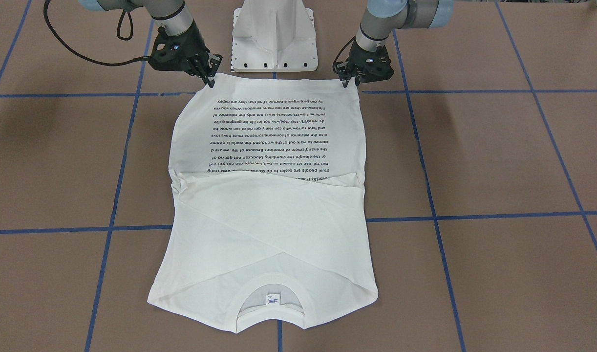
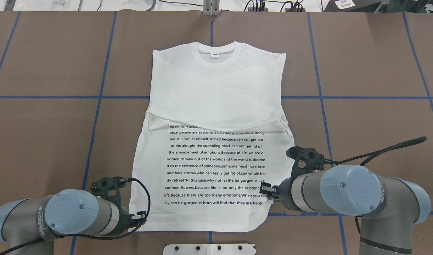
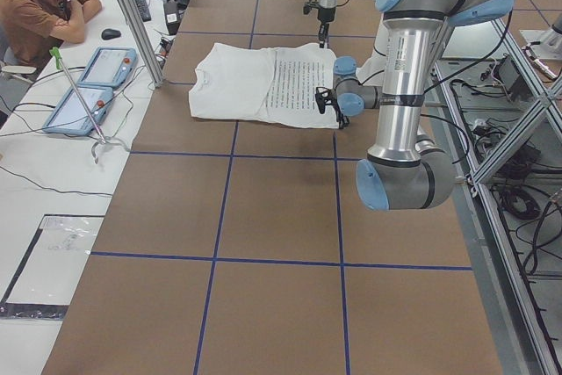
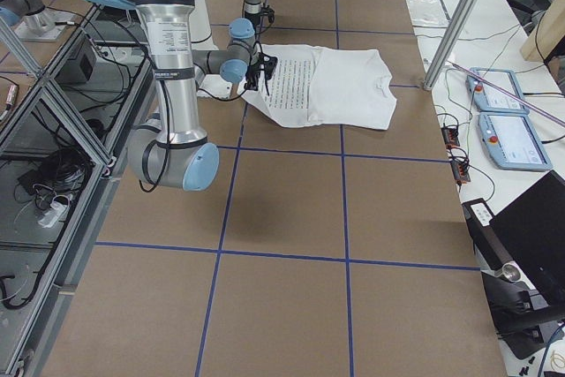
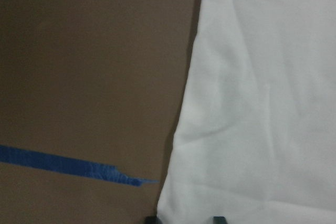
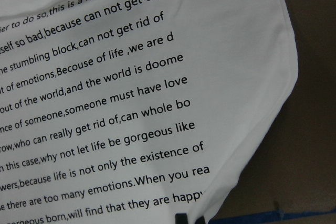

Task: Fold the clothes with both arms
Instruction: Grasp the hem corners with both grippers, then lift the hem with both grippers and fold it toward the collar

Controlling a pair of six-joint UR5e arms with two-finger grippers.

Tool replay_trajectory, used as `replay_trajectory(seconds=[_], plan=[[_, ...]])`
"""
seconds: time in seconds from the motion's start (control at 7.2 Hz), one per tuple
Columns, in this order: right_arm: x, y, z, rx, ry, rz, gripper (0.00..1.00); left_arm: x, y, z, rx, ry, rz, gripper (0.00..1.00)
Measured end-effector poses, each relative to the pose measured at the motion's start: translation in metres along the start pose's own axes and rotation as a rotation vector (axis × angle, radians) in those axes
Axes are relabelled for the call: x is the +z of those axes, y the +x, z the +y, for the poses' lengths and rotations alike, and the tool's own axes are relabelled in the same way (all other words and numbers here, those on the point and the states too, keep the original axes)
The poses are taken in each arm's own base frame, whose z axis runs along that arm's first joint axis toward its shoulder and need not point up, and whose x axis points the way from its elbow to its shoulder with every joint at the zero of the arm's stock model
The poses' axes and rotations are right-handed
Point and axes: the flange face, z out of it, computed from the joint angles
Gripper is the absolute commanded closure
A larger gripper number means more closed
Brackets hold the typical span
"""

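White shirt [image 2: 216, 106], flat at the middle of the table [image 2: 43, 124], with its collar away from the robot. The sleeves were crossed over the chest and covered most of the top line of print. The right gripper [image 2: 268, 189] was closed on the hem corner on its side, which stood raised off the table. Its wrist view showed both fingertips, with cloth between them. The left gripper [image 2: 140, 217] sat at the opposite hem corner. Its two fingertips [image 5: 151, 219], cut off by the frame edge, flanked the cloth, but had not clamped it yet.
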Motion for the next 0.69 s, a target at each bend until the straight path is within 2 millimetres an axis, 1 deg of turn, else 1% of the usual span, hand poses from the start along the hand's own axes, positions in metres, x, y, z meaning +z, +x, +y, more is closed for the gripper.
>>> replay_trajectory(seconds=[0.14,0.42,0.56,0.69], plan=[[0.000,0.000,-0.001,0.001,0.001,-0.001,1.00,0.000,0.000,0.001,0.001,-0.001,0.001,1.00],[-0.001,0.000,-0.001,0.001,0.001,-0.002,1.00,-0.004,0.006,0.004,0.005,-0.004,0.014,1.00],[-0.002,0.000,-0.001,0.002,0.002,-0.003,1.00,-0.012,0.011,0.006,0.005,-0.007,0.031,1.00],[-0.007,0.000,-0.002,0.003,0.001,-0.010,1.00,-0.028,0.016,0.009,-0.013,-0.012,0.061,1.00]])
